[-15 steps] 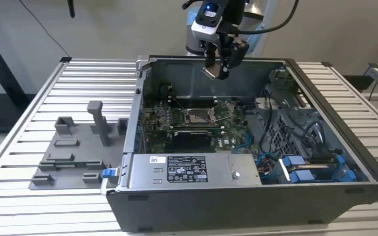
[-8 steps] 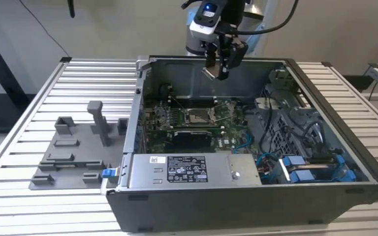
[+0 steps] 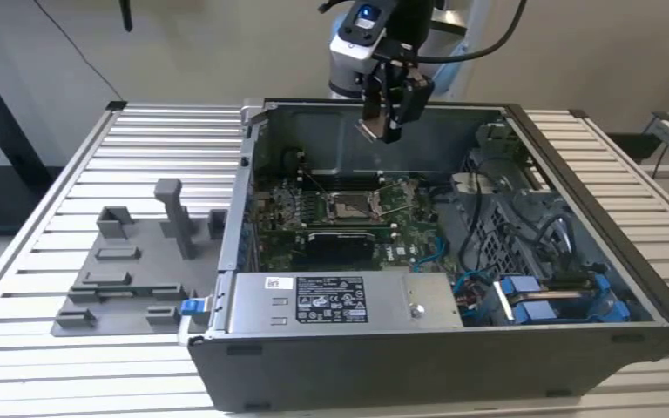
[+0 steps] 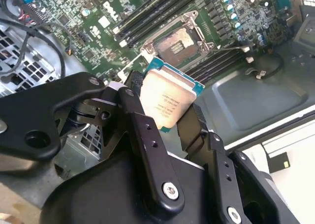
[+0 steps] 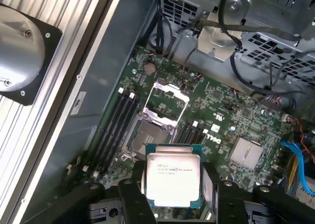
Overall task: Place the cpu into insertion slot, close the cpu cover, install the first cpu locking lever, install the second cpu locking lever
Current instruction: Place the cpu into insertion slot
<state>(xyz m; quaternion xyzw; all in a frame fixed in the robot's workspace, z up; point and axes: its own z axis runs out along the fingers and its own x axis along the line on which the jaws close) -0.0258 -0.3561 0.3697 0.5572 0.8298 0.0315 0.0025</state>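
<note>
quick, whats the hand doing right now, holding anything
The hand is shut on the cpu, holding it above the insertion slot, not yet seated.

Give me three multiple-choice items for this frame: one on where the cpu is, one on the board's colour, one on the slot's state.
1. Where is the cpu?
A) seated in the slot
B) held in the gripper, above the board
C) lying on the board

2. What colour is the board?
A) green
B) red
C) white

3. The slot is:
A) shut under the cover
B) filled
C) empty, with the cover raised

Answers:
1 B: the gripper clamps the cpu clear of the board.
2 A: green shows in both wrist views.
3 C: the bare socket lies open next to the lifted frame.
</note>
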